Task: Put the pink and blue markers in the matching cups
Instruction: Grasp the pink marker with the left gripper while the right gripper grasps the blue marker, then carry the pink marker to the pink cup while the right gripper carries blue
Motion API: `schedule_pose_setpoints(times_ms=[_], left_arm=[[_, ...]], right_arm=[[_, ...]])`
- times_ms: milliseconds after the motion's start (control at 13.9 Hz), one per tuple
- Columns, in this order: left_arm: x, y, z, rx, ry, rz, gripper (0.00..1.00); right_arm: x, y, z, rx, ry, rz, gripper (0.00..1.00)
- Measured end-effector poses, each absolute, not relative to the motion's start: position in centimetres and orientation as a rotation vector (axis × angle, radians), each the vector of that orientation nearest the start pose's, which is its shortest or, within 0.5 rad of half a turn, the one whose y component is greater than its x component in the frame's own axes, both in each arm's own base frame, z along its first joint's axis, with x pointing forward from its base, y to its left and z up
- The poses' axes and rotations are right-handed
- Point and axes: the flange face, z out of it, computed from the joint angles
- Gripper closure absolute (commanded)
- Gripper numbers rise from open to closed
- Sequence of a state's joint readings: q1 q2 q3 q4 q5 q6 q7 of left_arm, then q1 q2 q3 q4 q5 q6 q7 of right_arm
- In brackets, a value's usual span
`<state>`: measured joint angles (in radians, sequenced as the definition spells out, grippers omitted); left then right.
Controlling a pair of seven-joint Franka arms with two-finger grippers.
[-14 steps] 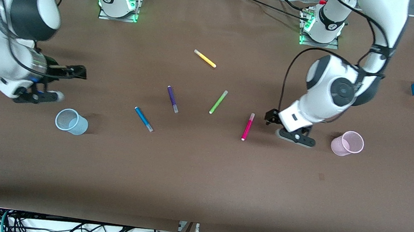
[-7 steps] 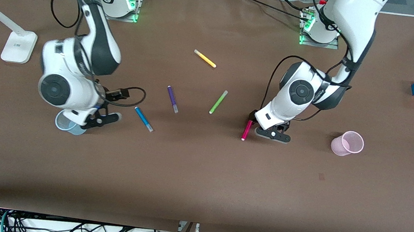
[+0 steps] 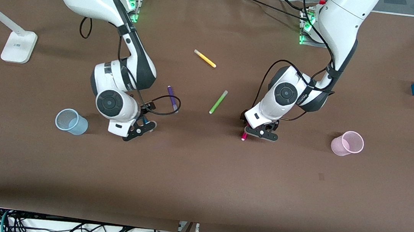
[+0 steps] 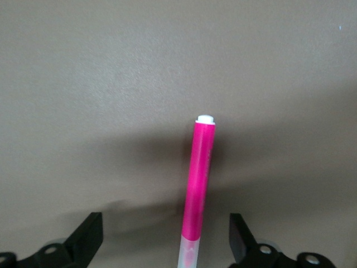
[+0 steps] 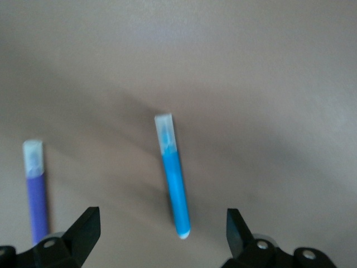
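Five markers (image 3: 205, 58), two cups (image 3: 71, 121), two open-fingered grippers (image 3: 263, 132).

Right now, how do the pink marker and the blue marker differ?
The pink marker is magenta with a pale pink cap; the blue marker is mid-blue with a greyish clear cap. The pink one lies under the left gripper, the blue one under the right gripper. Both lie flat on the table, between open fingers, not yet gripped.

My pink marker (image 4: 196, 184) lies flat on the surface, low in the frame's centre, cap nearest me. My blue marker (image 5: 173, 177) lies flat at mid-frame. The pale blue cup (image 3: 71, 121) and the pink cup (image 3: 348, 143) stand upright.
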<state>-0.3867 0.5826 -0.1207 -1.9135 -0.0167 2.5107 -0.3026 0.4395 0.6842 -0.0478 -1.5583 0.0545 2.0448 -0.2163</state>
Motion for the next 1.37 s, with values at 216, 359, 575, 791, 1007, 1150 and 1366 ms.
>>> schedule_pose_setpoints(times_ms=[216,359,575,791,1007,1150,1366], left_arm=[[54.3,-31.0,18.6,-3.204,0.246,0.043,0.42],[53.8,-31.5,18.2,-3.197,0.248,0.053,0.57],[53.4,-31.6,18.0,-3.167,0.278,0.044,0.86],[53.2,-31.4,17.7,-3.159,0.287,0.049,1.00],[53.3,-31.3,17.8,-3.156,0.282,0.052,1.00],[53.8,-30.2,18.9,-3.128,0.304,0.100,1.00],[56.3,-25.2,25.7,-3.059,0.437,0.246,1.00]], right_arm=[[63.4,26.2,21.2,-3.006,-0.903,0.248,0.00],[63.8,26.0,20.5,-3.010,-0.901,0.202,0.00],[63.9,26.0,19.2,-3.011,-0.903,0.181,0.00],[63.9,26.2,18.8,-3.010,-0.908,0.179,0.00],[63.9,26.3,18.3,-3.009,-0.912,0.167,0.49],[63.8,26.5,18.0,-3.006,-0.922,0.163,0.72],[63.5,27.2,17.9,-3.001,-0.937,0.164,0.91]])
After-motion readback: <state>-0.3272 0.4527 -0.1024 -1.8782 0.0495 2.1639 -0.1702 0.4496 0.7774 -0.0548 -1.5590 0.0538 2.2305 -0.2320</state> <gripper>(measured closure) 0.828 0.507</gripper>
